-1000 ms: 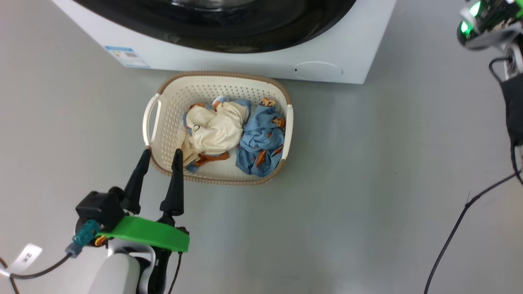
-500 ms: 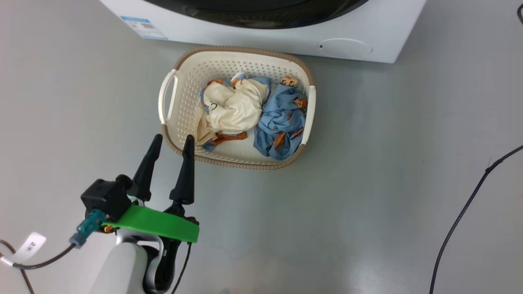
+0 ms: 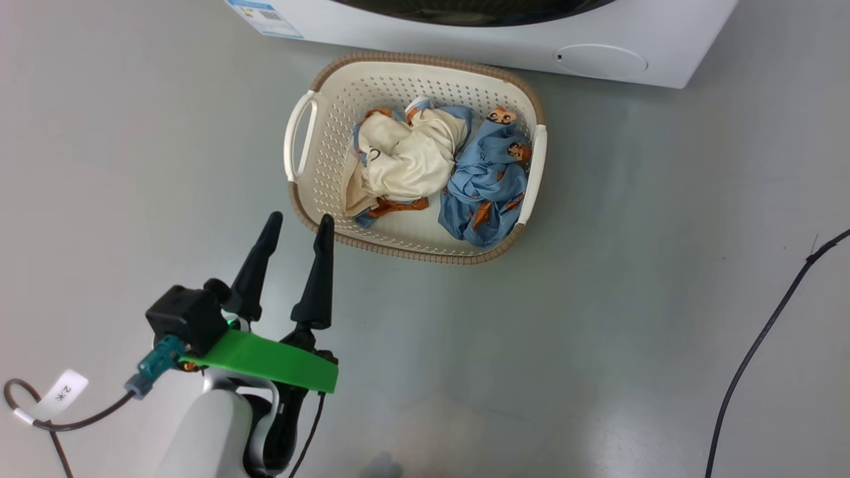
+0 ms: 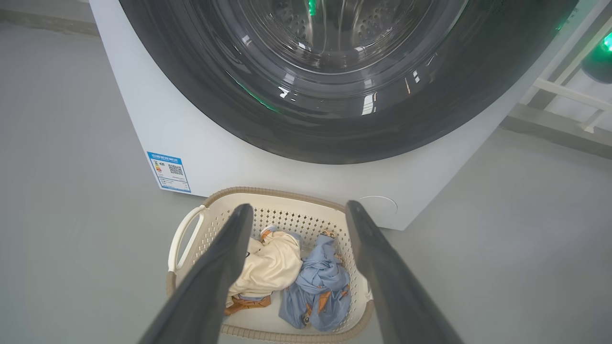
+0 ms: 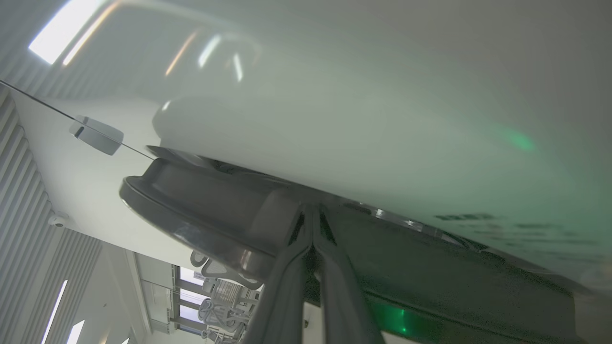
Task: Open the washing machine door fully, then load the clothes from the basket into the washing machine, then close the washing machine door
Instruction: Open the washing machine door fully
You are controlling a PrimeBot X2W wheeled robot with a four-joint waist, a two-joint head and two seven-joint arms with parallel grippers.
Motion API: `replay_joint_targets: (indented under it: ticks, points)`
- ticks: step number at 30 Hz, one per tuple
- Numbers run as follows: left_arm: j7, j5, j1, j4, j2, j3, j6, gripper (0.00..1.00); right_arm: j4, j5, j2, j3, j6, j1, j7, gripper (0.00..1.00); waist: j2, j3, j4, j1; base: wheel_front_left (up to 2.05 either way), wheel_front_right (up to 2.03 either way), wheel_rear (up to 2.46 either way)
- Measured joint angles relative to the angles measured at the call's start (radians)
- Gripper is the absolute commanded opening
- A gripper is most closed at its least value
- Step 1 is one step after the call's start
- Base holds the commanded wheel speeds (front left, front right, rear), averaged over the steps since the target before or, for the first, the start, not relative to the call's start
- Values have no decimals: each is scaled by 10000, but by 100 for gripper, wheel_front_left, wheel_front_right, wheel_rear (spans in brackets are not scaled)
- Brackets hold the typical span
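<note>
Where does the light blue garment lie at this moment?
In the head view the light blue garment lies in the right half of the basket, against the cream garment on its left, in front of the washing machine.

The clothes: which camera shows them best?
The head view: it looks straight down into the basket, so the cream garment and the blue garment lie unobstructed. The left wrist view catches them lower and slanted, one of the left fingers overlapping the cream one. The right wrist view faces the washing machine.
</note>
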Motion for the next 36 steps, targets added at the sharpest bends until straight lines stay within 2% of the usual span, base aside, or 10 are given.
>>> replay_joint_targets:
  ticks: [17, 36]
  points:
    - [0, -155, -10, -75, -4, -188, 0, 100, -159, -330, -75, 376, 0, -155, -81, 0, 0, -2, 152, 1, 0, 0, 0]
    - [0, -127, 57, -102, -2, -48, 0, 100, -892, -247, 115, 719, 0, 897, 88, 0, 0, -571, -56, 1, 0, 0, 0]
